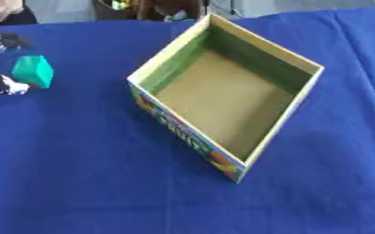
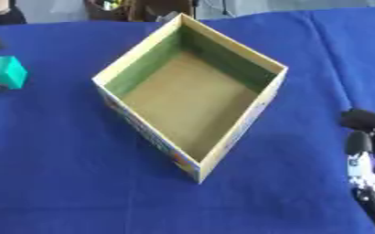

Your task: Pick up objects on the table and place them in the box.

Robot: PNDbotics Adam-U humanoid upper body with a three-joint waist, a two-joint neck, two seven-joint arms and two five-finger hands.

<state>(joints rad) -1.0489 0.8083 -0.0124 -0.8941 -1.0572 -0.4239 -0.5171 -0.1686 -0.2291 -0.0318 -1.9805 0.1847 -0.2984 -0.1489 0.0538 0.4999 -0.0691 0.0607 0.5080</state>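
Fingers of my left hand (image 1: 2,64) are spread wide around a small green block (image 1: 34,71), a dark finger above it and a dark, silver-tipped one below, so the block sits ungripped between them at the far left of the table. The block rests on the blue tablecloth (image 1: 78,183). It sits well to the left of the open cardboard box (image 1: 222,98), which stands turned at an angle like a diamond, its brown floor bare and its printed outer wall facing me.

My right hand (image 2: 366,151) rests idle at the right edge, well apart from the box, fingers relaxed and holding nothing.

To do this step well, I judge that I should grip and raise the block high enough to pass over the box's near-left rim, carry it rightward without tipping it, and bring it above the middle of the floor before I let go. The main risk is clipping the rim and nudging the box askew, or dropping the block short onto the cloth.
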